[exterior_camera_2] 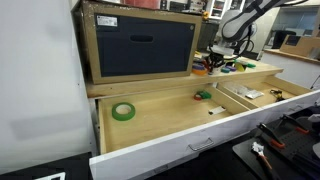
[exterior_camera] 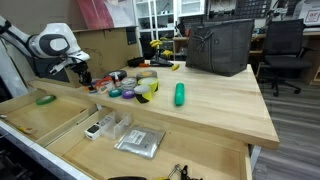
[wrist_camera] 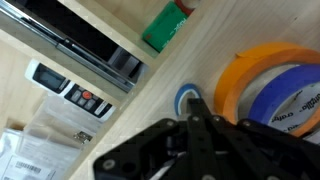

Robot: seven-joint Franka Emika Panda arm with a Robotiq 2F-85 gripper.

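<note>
In the wrist view the black pincer [wrist_camera: 194,112] came up from the bottom middle of the frame, its two fingers clenched tip to tip with nothing visibly caught between them. A small blue roll of tape [wrist_camera: 183,97] lay on the pale wooden tabletop [wrist_camera: 250,25] just above and slightly left of the fingertips. It sat close enough that the tips hid its lower right edge, and whether they touched it could not be told. To the right of the pincer, a wide orange roll of tape [wrist_camera: 262,60] lay partly under a darker blue roll of tape [wrist_camera: 297,100] at the right edge. A green object [wrist_camera: 163,27] sat at the upper middle. At the left, an open drawer held a white remote-like device [wrist_camera: 68,90] and a clear plastic bag [wrist_camera: 30,150]. In an exterior view the pincer [exterior_camera: 82,73] hung at the left, above the cluster of tape rolls [exterior_camera: 135,87].
</note>
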